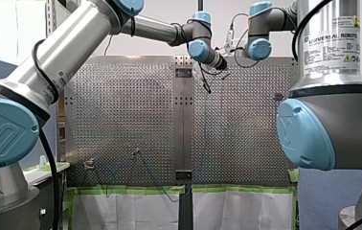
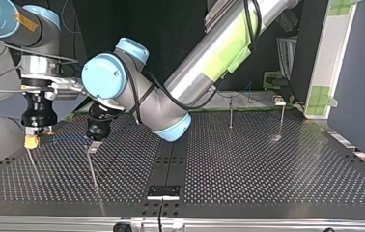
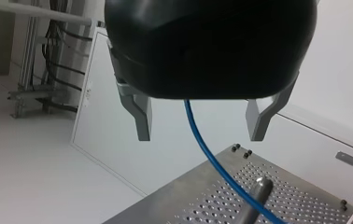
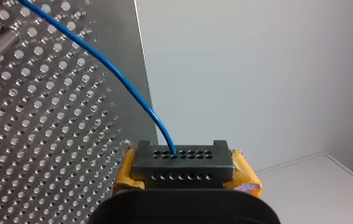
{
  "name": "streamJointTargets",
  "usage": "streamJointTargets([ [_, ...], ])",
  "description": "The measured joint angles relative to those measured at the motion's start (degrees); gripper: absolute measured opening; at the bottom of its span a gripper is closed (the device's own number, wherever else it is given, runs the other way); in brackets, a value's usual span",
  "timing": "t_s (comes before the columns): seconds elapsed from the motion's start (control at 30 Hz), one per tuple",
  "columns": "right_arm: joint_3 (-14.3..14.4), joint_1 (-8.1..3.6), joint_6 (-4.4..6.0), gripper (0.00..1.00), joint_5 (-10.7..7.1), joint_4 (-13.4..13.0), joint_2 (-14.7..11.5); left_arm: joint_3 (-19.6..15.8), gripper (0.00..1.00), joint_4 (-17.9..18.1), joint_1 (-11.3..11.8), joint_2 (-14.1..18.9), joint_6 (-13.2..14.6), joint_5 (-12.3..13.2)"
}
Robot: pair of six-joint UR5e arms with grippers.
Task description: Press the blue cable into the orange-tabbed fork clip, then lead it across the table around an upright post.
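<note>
Blue cable [image 4: 118,74]: one end plugged into a hole on the upper face of a black block [image 4: 182,163], then curving up and away over the perforated table [image 2: 248,159]. In the top view, only a thin blue line in the air at the view's left, strung between the two grippers just above the table.

Black block: clamped from both sides by the yellow pads [image 4: 245,176] of my right gripper [image 4: 182,173], pads flush against its two ends, nothing else in the grip.

My left gripper [image 3: 200,121]: metal fingers [image 3: 142,119] spread wide, touching nothing. Cable passing down through the gap between them, clear of both, out from under the black gripper body and on toward the table. Just beyond, close beside the cable's line, a round-topped metal post [image 3: 257,189] standing on the table; contact between the two impossible to judge.

Both grippers low over the table's left part in the top view, near each other. Well apart from them, at the far right of that view, two thin upright posts [image 2: 231,112], side by side.
</note>
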Motion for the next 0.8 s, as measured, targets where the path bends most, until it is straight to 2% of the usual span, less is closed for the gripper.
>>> streamJointTargets([
  [0.1,0.0,0.11,0.01,0.00,-0.02,0.0,0.0,0.0,1.00,0.0,-0.1,0.0,0.5,-1.0],
  [0.13,0.0,0.22,-0.01,0.00,-0.05,0.0,0.0,0.0,0.92,-0.1,-0.1,0.0,0.6,-1.4],
  [0.17,0.0,0.30,-0.02,0.00,-0.07,0.0,0.0,0.0,0.92,-0.2,-0.1,0.0,0.7,-1.8],
  [0.23,0.0,0.48,-0.04,0.00,-0.14,0.0,-0.1,-0.1,0.73,-0.5,-0.2,0.0,0.9,-3.0],
  [0.27,0.0,0.55,-0.05,0.00,-0.16,0.0,-0.1,-0.1,0.73,-0.6,-0.2,0.0,1.0,-3.5],
  [0.3,0.0,0.60,-0.05,0.00,-0.18,0.0,-0.2,-0.2,0.62,-0.7,-0.2,0.0,1.2,-4.2],
  [0.33,0.0,0.65,-0.05,0.00,-0.19,0.0,-0.2,-0.2,0.43,-0.7,-0.2,0.0,1.3,-4.6],
  [0.37,0.0,0.68,-0.06,0.00,-0.19,0.0,-0.2,-0.2,0.43,-0.7,-0.2,0.0,1.4,-5.0],
  [0.4,0.0,0.71,-0.06,0.00,-0.20,0.0,-0.2,-0.3,0.32,-0.8,-0.2,0.0,1.6,-5.6],
  [0.43,0.0,0.75,-0.06,0.00,-0.20,0.0,-0.2,-0.3,0.14,-0.8,-0.2,0.0,1.7,-6.0],
  [0.47,0.0,0.78,-0.06,0.00,-0.20,0.0,-0.2,-0.3,0.14,-0.8,-0.2,0.0,1.9,-6.4],
  [0.5,0.0,0.80,-0.06,0.00,-0.21,0.0,-0.2,-0.3,0.00,-0.8,-0.2,0.0,2.1,-7.1],
  [0.8,0.0,0.75,-0.12,0.00,-0.17,0.0,-0.2,-0.3,0.00,-2.0,-0.2,0.0,5.5,-12.4],
])
